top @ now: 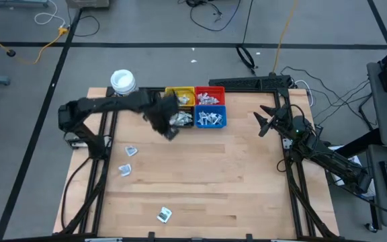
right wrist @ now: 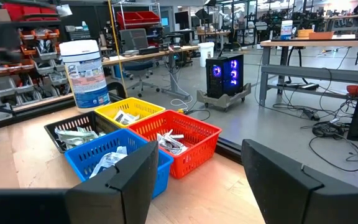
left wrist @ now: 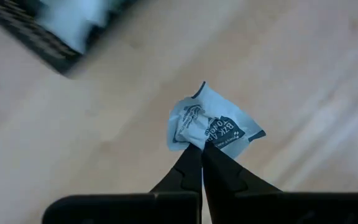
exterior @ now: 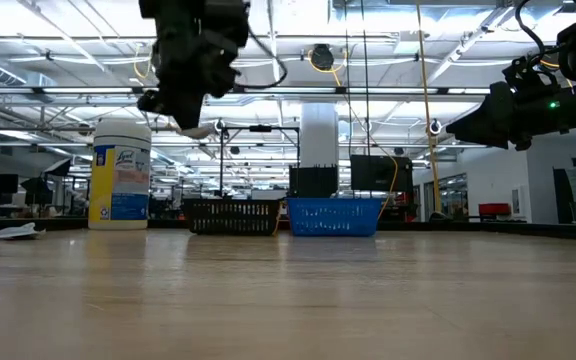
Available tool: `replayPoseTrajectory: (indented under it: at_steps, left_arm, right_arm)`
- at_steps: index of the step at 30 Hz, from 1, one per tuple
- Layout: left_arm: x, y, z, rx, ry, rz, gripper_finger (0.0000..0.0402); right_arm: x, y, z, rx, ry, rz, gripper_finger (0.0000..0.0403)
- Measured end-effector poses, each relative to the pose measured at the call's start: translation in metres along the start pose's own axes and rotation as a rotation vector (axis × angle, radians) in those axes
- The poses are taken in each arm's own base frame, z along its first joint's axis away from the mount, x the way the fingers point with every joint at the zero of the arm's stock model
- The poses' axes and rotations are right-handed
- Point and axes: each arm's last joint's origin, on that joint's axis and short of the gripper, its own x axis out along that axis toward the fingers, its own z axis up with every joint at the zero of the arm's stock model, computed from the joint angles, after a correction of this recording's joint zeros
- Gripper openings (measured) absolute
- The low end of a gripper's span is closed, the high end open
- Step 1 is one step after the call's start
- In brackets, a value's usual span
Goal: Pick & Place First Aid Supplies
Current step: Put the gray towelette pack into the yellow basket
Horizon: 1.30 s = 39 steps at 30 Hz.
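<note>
My left gripper [top: 166,128] hangs above the table beside the black bin [top: 182,119] and is shut on one small white-and-blue packet [left wrist: 211,126] of the first aid supplies. More packets fill the yellow [top: 180,96], red [top: 210,96], blue [top: 211,119] and black bins. Three loose packets lie flat on the wood [top: 132,151] [top: 125,169] [top: 164,214]. My right gripper [right wrist: 197,186] waits open at the table's right side, pointing level toward the bins. My left gripper pinches the crumpled packet by one edge [left wrist: 197,142] between its two fingertips [left wrist: 188,163]. The fingers point steeply down from above. The packet sticks out past the fingertips, lifted clear of the table.
A round white-lidded jar [top: 123,82] stands left of the bins at the far edge. The four bins sit together as a square block at the far middle. Bare wood stretches across the table's middle and near right [top: 247,181].
</note>
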Motion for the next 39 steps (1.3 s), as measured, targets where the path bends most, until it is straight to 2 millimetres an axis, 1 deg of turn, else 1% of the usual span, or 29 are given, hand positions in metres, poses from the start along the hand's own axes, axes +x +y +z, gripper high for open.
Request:
replayPoseTrajectory:
  at_steps: [2,5,10,12,15,18,26,33,37,39]
  left_arm:
    - [-0.006,0.022,0.012,-0.027,-0.016,0.004,0.0001]
    - [-0.015,0.056,0.026,-0.071,-0.033,0.022,0.0001]
    - [-0.030,0.109,0.039,-0.152,-0.064,0.046,0.0001]
    - [-0.034,0.125,0.041,-0.174,-0.079,0.058,0.0001]
    - [-0.031,0.140,0.052,-0.181,-0.072,0.069,0.0001]
    - [-0.027,0.147,0.069,-0.166,-0.061,0.069,0.0000]
    - [-0.021,0.151,0.121,-0.083,-0.021,0.082,0.0000]
    - [0.004,0.159,0.156,-0.062,0.009,0.086,0.0003]
    - [0.022,0.163,0.168,-0.067,0.008,0.094,0.0031]
    - [0.024,0.161,0.171,-0.055,-0.002,0.095,0.0055]
  right_arm:
    - [0.000,0.000,0.000,0.000,0.000,0.000,0.0228]
    - [0.000,0.000,0.000,0.000,0.000,0.000,0.0228]
    - [0.000,0.000,0.000,0.000,0.000,0.000,0.0228]
    - [0.000,0.000,0.000,0.000,0.000,0.000,0.0228]
    - [0.000,0.000,0.000,0.000,0.000,0.000,0.0228]
    - [0.000,0.000,0.000,0.000,0.000,0.000,0.0228]
    - [0.000,0.000,0.000,0.000,0.000,0.000,0.0228]
    - [0.000,0.000,0.000,0.000,0.000,0.000,0.0228]
    - [0.000,0.000,0.000,0.000,0.000,0.000,0.0228]
    - [0.000,0.000,0.000,0.000,0.000,0.000,0.0228]
